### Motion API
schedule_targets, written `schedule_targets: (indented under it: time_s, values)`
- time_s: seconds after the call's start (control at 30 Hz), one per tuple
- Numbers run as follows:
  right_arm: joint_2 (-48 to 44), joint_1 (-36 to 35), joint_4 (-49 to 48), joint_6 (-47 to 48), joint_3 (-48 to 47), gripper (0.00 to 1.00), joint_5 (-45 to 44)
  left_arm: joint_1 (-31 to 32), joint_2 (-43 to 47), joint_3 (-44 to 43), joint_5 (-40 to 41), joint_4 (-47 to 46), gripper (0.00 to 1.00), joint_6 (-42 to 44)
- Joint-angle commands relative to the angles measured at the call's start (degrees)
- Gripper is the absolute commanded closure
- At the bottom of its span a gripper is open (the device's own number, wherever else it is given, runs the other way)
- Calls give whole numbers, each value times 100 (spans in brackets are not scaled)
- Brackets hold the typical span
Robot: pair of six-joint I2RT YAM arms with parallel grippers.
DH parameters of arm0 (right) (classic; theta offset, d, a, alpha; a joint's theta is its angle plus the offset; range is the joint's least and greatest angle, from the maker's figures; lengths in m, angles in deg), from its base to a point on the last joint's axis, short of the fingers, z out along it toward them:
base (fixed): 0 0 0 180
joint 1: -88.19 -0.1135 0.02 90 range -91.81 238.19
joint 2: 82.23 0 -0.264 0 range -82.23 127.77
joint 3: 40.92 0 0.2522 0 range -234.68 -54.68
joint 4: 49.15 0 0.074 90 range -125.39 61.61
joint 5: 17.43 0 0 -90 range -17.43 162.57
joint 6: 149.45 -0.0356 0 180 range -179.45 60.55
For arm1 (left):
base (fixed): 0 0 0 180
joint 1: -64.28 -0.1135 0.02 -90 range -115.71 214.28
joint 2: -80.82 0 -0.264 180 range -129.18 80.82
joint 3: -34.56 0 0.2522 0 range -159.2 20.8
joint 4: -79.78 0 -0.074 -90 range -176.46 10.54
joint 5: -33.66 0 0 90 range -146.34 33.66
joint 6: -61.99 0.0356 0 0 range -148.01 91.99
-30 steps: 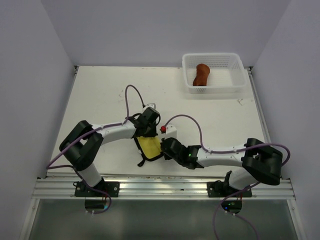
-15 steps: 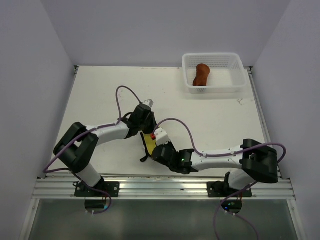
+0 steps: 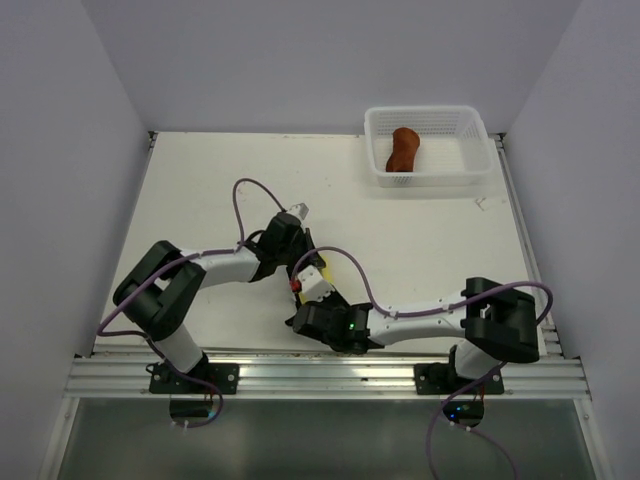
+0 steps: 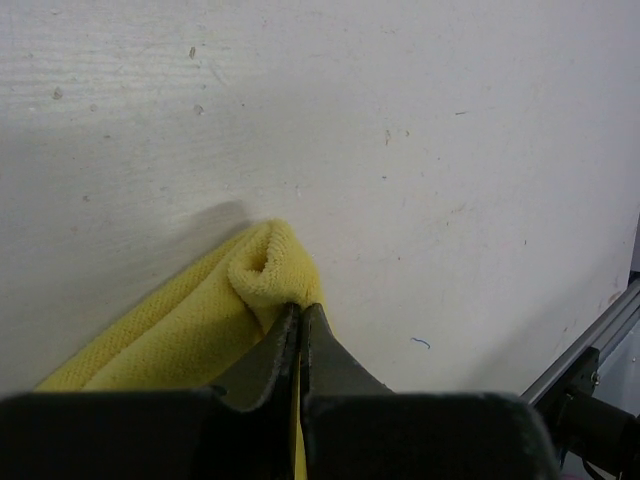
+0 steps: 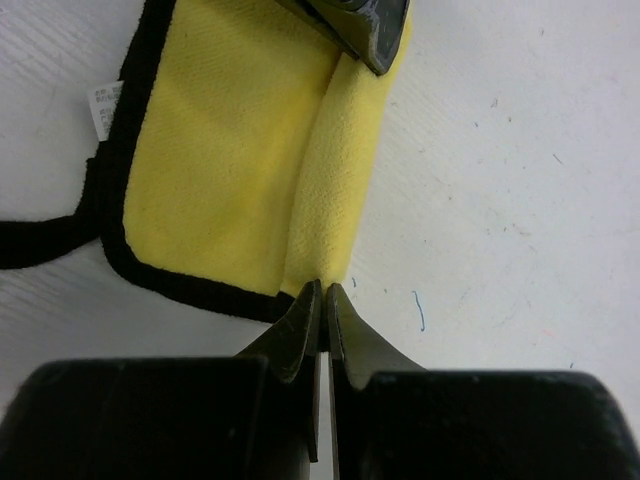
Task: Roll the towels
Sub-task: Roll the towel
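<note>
Yellow towel (image 5: 230,150), apparently in both grippers (image 4: 300,314) (image 5: 322,292)

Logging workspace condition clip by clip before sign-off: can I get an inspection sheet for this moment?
Surface: white table, faint specks and small marks.
Job's things: yellow towel lying on the table, one long edge folded over; rust-brown towel rolled, lying in the white basket.
Clutter: nothing seen.
End effectors: left end effector shut on one end of the yellow towel's fold; right end effector shut on the fold's other end.
Cables: purple cables loop up above both arms.
Surroundings: pale walls on three sides; metal rail along the near edge.
</note>
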Motion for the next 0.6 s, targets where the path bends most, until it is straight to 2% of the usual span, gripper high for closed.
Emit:
schedule_targets:
  time_s: [0.0, 0.57]
  values:
    - [115, -308, 545, 222, -203, 100, -150, -280, 56, 40, 664, -1084, 100, 16]
    - [1029, -836, 1002, 873, -651, 100, -669, -316, 381, 735, 418, -2094, 100, -46]
